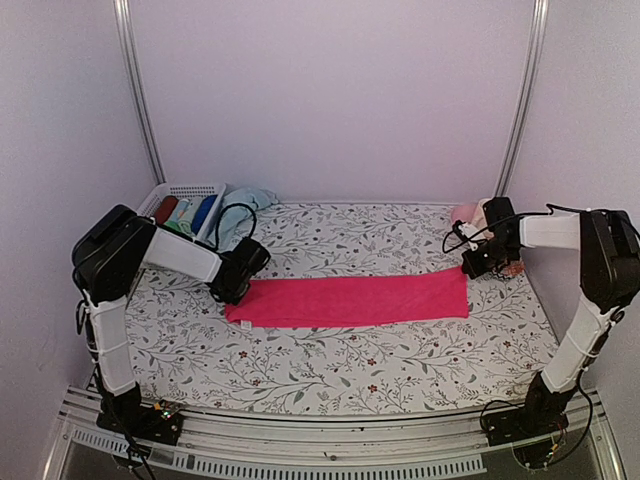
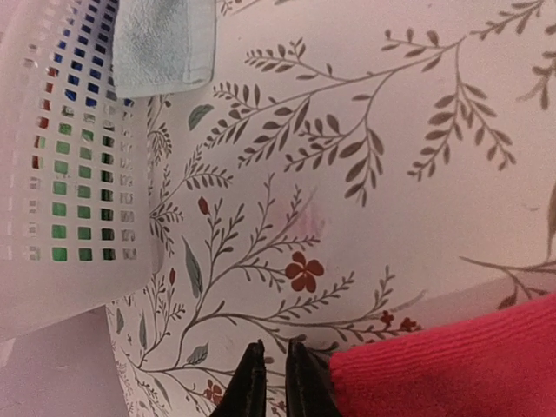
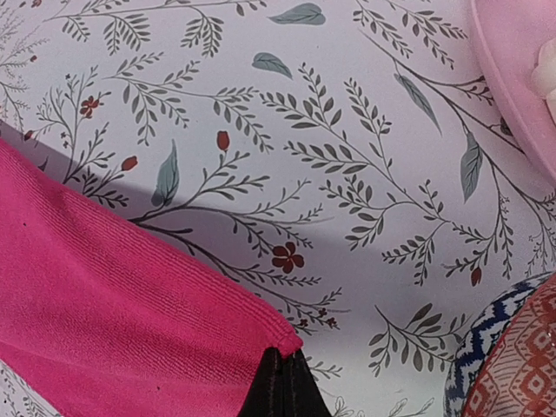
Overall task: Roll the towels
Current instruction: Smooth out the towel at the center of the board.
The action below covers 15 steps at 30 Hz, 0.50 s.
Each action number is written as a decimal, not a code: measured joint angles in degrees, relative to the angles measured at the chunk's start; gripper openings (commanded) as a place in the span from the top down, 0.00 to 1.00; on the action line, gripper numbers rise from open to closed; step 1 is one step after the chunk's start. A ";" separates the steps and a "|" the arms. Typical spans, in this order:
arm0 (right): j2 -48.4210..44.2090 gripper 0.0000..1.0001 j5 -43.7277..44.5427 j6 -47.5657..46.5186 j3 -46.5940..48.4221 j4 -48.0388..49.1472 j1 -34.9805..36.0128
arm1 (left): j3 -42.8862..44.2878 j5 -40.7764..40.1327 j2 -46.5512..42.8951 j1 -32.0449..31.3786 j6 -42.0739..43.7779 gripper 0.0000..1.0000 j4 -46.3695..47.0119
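Observation:
The bright pink towel (image 1: 350, 298) lies flat as a long strip across the middle of the table. My left gripper (image 1: 232, 287) is at its left end. In the left wrist view that gripper (image 2: 274, 347) has its fingers a narrow gap apart with only tablecloth between them, and the pink towel (image 2: 452, 365) lies just beside the right finger. My right gripper (image 1: 470, 266) is at the strip's far right corner. There it (image 3: 291, 354) is shut on the corner of the pink towel (image 3: 113, 304). The pale blue towel (image 1: 248, 200) (image 2: 165, 43) lies crumpled beside the basket.
A white lattice basket (image 1: 185, 188) (image 2: 69, 174) holding coloured rolls stands at the back left. A pink dish (image 3: 521, 69) and a patterned cloth (image 3: 508, 347) sit close to the right gripper, near the right wall. A floral cloth (image 1: 340, 360) covers the table.

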 measured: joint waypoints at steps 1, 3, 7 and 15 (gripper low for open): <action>0.48 0.91 0.39 0.02 0.00 0.11 0.00 | -0.07 -0.02 0.00 0.28 -0.04 0.85 0.07; 1.49 0.78 1.05 0.13 0.00 0.28 0.00 | -0.59 -0.22 -0.28 0.87 -0.28 0.78 0.57; 1.92 0.61 2.27 -0.15 0.00 0.35 0.00 | -1.68 0.35 -2.23 1.44 -0.57 0.55 0.92; -7.19 0.52 -0.33 -5.38 0.00 -0.22 4.94 | -3.43 6.14 -13.66 1.57 0.09 0.42 1.42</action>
